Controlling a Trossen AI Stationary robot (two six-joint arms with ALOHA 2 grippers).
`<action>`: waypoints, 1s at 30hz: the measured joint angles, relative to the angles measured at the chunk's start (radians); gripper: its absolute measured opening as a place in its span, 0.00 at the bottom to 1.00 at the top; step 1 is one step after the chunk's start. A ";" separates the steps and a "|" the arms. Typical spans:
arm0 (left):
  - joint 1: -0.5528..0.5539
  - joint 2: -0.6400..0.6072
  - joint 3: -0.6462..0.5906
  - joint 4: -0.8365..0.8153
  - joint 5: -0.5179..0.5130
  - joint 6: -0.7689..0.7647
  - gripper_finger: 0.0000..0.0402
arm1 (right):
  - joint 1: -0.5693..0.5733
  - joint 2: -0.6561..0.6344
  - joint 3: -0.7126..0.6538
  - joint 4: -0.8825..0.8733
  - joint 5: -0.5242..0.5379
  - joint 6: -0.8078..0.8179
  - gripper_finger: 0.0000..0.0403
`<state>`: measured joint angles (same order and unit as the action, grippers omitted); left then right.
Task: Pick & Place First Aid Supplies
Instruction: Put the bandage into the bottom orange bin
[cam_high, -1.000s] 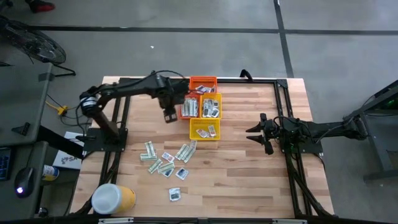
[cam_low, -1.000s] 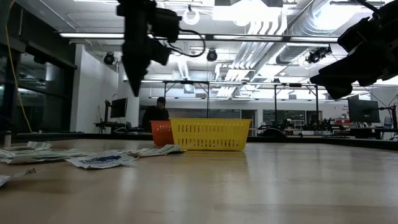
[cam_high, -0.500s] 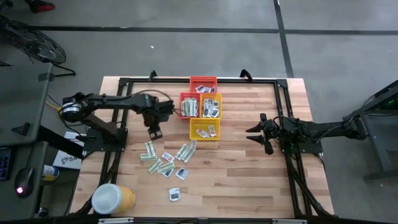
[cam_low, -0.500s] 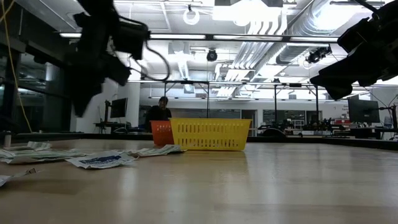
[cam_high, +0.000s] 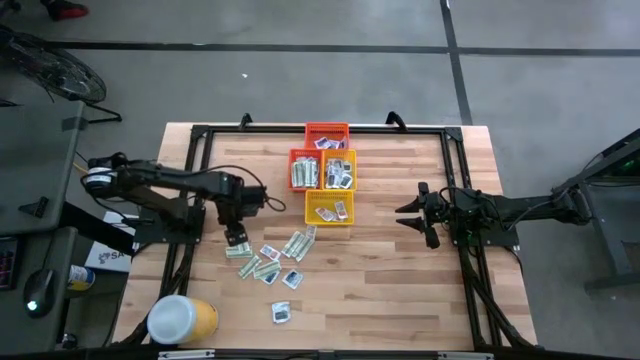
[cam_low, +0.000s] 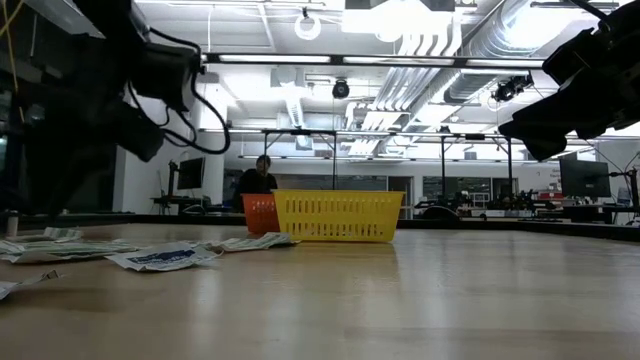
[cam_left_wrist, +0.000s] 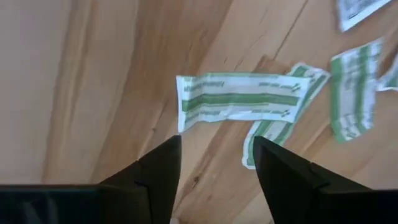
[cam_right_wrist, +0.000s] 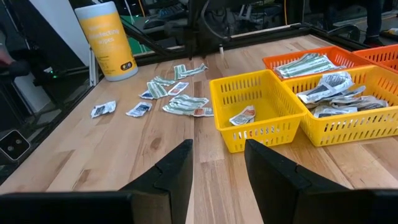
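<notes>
Directly beneath the left gripper (cam_left_wrist: 214, 165), we see a green-and-white strip (cam_left_wrist: 239, 99) lying flat on the table (cam_high: 400, 290) among the loose packets (cam_high: 268, 258); the arm has swung back from the baskets (cam_high: 325, 180) with fingers now spread, ready for another pick. The right gripper (cam_high: 412, 217) waits, jaws parted and holding nothing

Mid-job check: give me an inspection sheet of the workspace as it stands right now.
Surface: wooden table, bare on its right half.
Job's things: loose packets scattered left of centre; more lie in the baskets.
Clutter: yellow tub at the near left corner.
Grippers: left gripper open, over a green-and-white packet; right gripper open and empty, at the table's right.
Cables: black cable looping off the left arm.
Surroundings: a person far behind the baskets.
</notes>
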<state>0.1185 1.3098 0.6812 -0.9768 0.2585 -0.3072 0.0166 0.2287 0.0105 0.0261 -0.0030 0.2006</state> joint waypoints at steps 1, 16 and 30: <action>-0.007 0.000 -0.010 0.008 -0.003 -0.009 0.50 | 0.000 0.000 0.000 0.000 0.000 0.000 0.35; -0.056 0.000 -0.084 0.165 -0.145 -0.090 0.50 | 0.000 0.000 0.000 0.000 0.000 0.000 0.35; -0.055 0.058 -0.097 0.185 -0.166 -0.086 0.33 | 0.000 0.000 0.000 0.000 0.000 0.000 0.35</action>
<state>0.0631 1.3679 0.5838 -0.7918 0.0927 -0.3931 0.0166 0.2289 0.0109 0.0257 -0.0029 0.2005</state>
